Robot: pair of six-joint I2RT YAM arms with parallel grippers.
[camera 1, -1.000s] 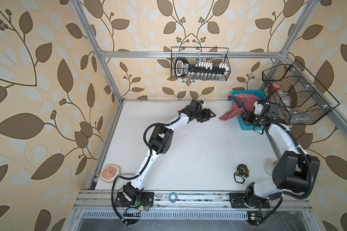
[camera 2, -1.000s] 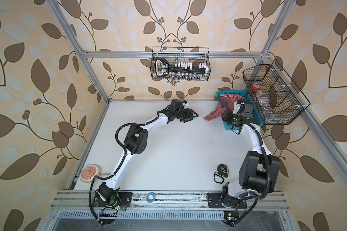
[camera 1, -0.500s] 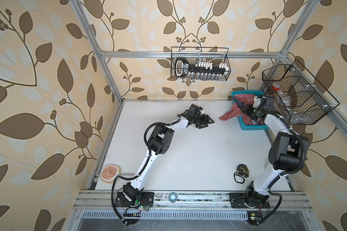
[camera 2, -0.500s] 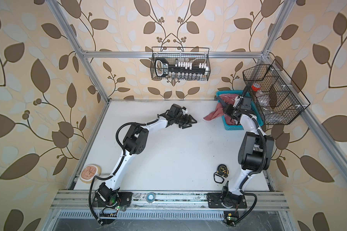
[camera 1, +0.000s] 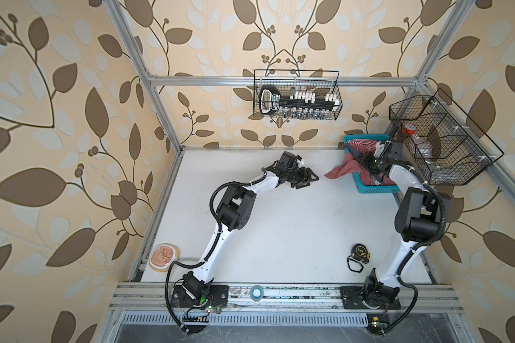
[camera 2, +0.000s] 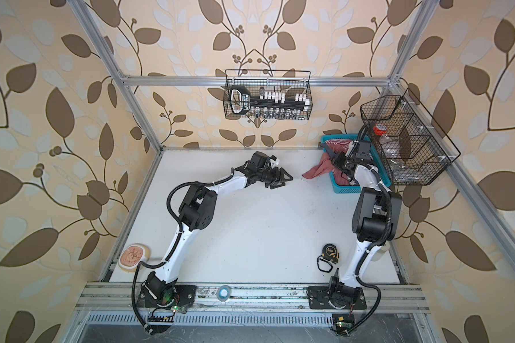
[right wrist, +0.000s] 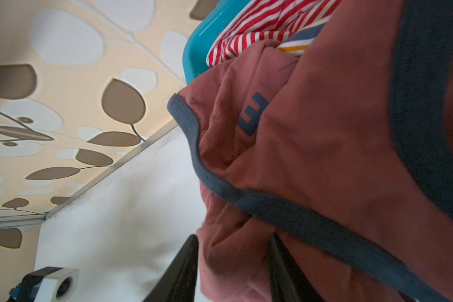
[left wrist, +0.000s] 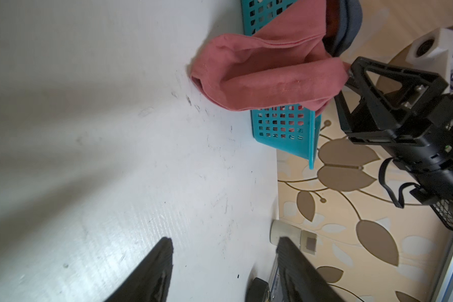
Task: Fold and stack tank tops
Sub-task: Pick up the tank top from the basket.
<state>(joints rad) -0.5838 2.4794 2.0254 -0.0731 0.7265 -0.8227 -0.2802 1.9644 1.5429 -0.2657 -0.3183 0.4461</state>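
Note:
A dusty red tank top (camera 1: pixel 341 170) (camera 2: pixel 317 170) with blue-grey trim hangs over the teal basket's (camera 1: pixel 375 188) left wall onto the table. A red-and-white striped tank top (camera 1: pixel 364 144) (right wrist: pixel 259 23) lies deeper in the basket. My right gripper (camera 1: pixel 364 161) (right wrist: pixel 233 236) reaches over the basket. Its fingers are closing in on a bunched fold of the red tank top (right wrist: pixel 324 157), which touches both of them. My left gripper (camera 1: pixel 309 178) (left wrist: pixel 224 240) hovers open and empty over the table. It points at the hanging red cloth (left wrist: pixel 267 75), just short of it.
A tape measure (camera 1: pixel 359 252) lies front right on the table. A wire basket (camera 1: pixel 296 95) hangs on the back wall and another (camera 1: pixel 440 145) on the right wall beside the teal basket. A pink disc (camera 1: pixel 164 257) sits at the front left edge.
My right gripper swung from the basket's front side down over it, and its jaws narrowed around the red cloth. My left gripper shifted slightly toward the front of the table.

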